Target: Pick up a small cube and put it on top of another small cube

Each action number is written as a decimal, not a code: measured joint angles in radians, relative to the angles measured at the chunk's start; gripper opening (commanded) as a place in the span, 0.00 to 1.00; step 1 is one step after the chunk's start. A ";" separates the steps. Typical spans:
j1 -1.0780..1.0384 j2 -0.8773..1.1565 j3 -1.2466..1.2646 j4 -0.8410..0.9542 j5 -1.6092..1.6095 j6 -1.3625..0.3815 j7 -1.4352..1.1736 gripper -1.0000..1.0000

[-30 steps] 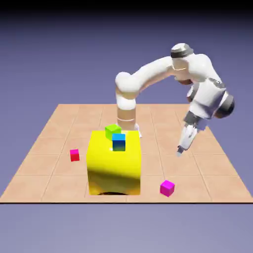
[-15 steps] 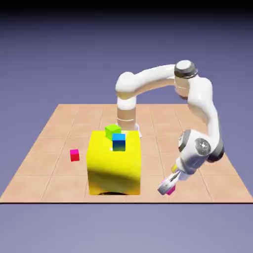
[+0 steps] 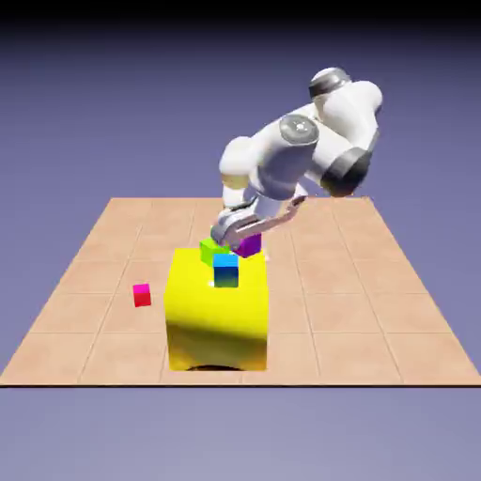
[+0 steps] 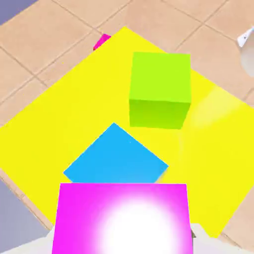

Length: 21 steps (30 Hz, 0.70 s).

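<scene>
Two-finger grey-and-white gripper [image 3: 237, 237]: we are pinching the magenta cube between the fingertips, the hold letting us carry it above its support without touching the other cubes' tops.
Small glossy magenta-purple cube [image 4: 121, 218]: we are holding it aloft, over the yellow block and near the blue cube; whether its underside is touching anything, we cannot tell.
Small blue cube, darker and teal-tinted on its front [image 3: 225, 271]: it is resting on the yellow block, its top uncovered and, we judge, serving as the landing place.
Large glossy yellow block [image 3: 218, 315]: it is standing on the tiled tabletop [image 3: 376, 315], acting as a raised base for two cubes.
Small lime-green cube [image 4: 159, 77]: it is sitting on the yellow block, apart from the blue one; we are judging it a neighbour to avoid.
Small red-pink cube [image 3: 142, 295]: it is lying on the tiles toward the exterior view's left, playing no part.
Alignment: the hand view is showing the magenta and blue edges turned differently; we are probably needing a twist and a centring shift before lowering.
Risk: releasing off-centre could be tipping the stack.
</scene>
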 measured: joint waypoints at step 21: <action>0.025 0.083 0.026 -0.043 -0.056 0.066 0.058 1.00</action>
